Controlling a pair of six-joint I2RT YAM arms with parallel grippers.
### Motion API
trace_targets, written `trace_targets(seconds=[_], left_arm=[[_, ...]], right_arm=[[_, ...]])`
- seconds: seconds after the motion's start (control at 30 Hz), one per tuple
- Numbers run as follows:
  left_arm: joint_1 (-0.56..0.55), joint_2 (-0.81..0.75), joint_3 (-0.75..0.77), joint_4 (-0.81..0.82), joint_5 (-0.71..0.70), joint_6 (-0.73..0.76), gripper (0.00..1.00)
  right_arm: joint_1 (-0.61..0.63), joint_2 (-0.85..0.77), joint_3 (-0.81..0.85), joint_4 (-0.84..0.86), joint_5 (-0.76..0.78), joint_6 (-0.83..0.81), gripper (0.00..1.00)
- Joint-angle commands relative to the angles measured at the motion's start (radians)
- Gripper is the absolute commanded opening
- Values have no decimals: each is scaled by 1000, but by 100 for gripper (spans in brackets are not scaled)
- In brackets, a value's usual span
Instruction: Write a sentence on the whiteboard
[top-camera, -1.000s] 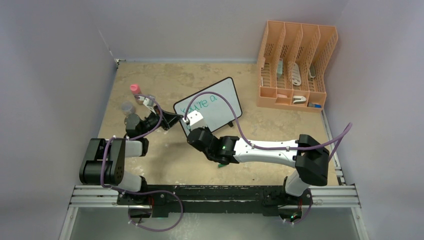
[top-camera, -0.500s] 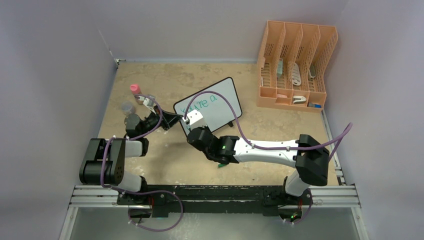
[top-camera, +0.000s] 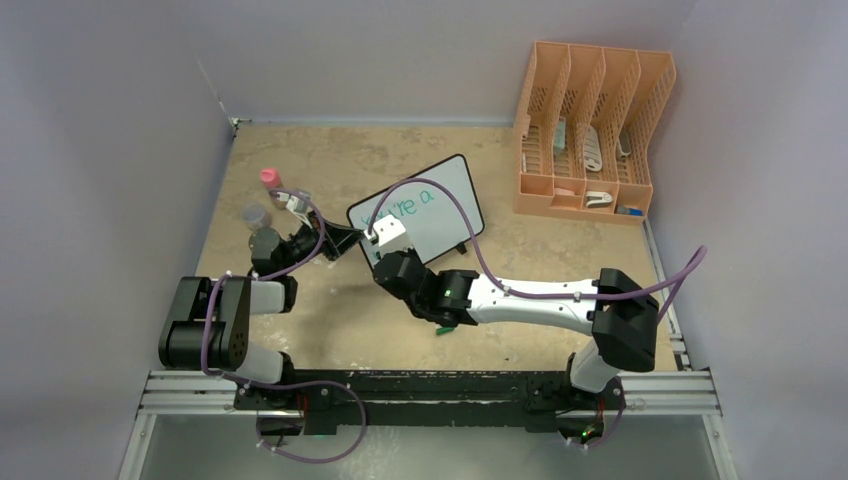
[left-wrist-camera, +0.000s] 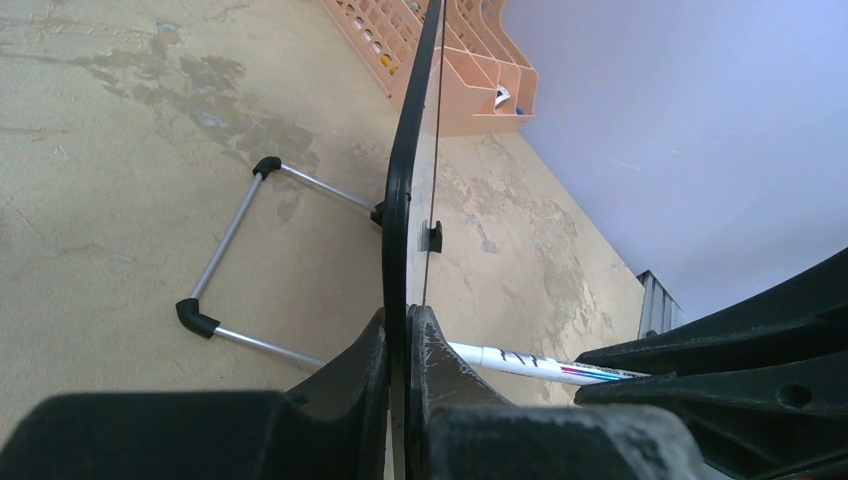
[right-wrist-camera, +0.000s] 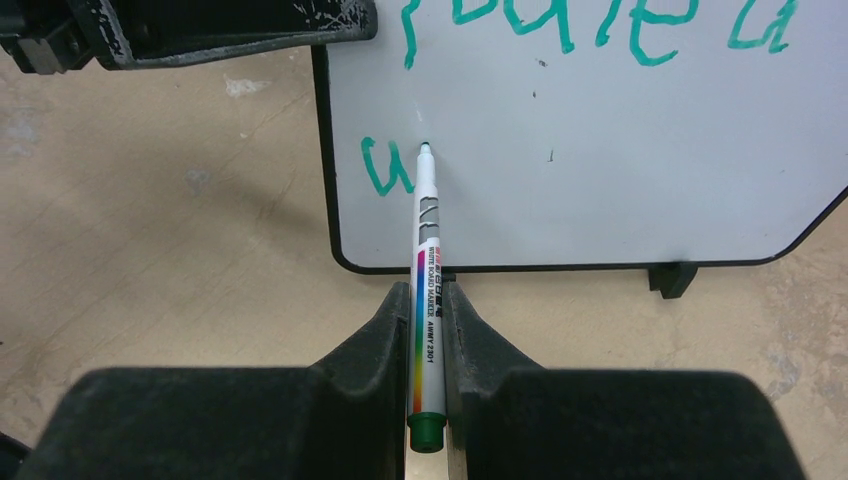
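The whiteboard (top-camera: 440, 205) stands near the middle of the worktop (top-camera: 330, 320), its left edge pinched in the closed left end effector (left-wrist-camera: 398, 330). The right end effector (right-wrist-camera: 428, 300) is clamped on a marker (right-wrist-camera: 425, 240), whose tip touches the board just right of the teal "u" on the second line of the sentence (right-wrist-camera: 610, 28). The left wrist view shows the board edge-on, with a wire stand (left-wrist-camera: 225, 245) behind it. The lettering shows from the right wrist and from above.

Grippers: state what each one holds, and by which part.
The left gripper clamps the whiteboard by its black-framed side edge. The right gripper grips the marker by the rear half of its barrel.
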Motion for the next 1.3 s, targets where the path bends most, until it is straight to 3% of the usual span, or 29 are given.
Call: trace_targets(seconds=[0.0,0.6,1.27], left_arm=[[6,-14,20,34,11,22,0],[6,-18,21,28,0,28,0],[6,-23,20,22,4,29,0]], right_arm=[[-1,-28,50,40,37,-13,0],[-1,-116,18,-16,24,22,0],[-7,-73,-6,-6,9,30,0]])
